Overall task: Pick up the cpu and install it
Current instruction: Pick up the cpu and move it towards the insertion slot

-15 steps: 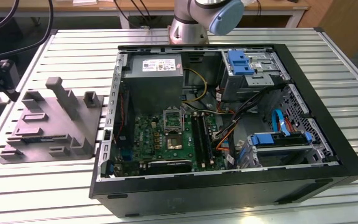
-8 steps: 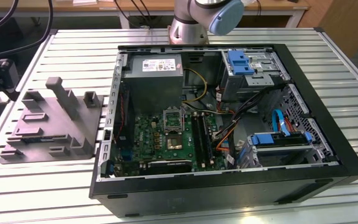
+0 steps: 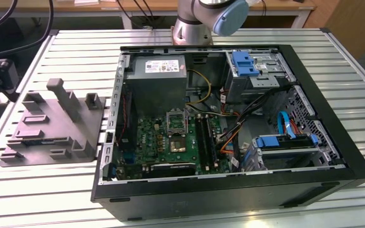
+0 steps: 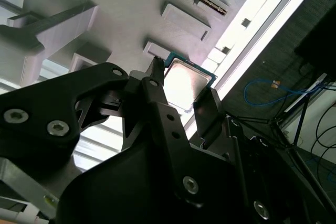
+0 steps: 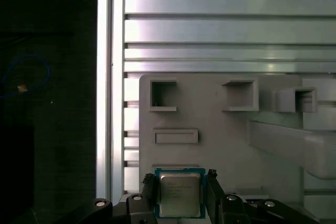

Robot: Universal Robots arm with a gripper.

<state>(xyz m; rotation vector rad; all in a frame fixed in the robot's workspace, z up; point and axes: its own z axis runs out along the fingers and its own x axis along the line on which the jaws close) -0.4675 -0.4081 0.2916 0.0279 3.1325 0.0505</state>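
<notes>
Gripper (image 5: 180, 182) narrowed onto the cpu (image 5: 179, 198), pinching two edges above the tray (image 3: 43, 128) at the exterior view's left. Thin edge hold, so it may tilt or slip.

Even overhead light falls on the ribbed metal table (image 3: 55, 199), and its slats shine in bright bands in the exterior and first wrist views. The inside of the computer case (image 3: 233, 190) is dim and shadowed. In the second wrist view, glare whitens the cpu (image 4: 186, 85), and the gripper (image 4: 183, 80) looks near-black against the pale tray (image 4: 131, 3).
</notes>
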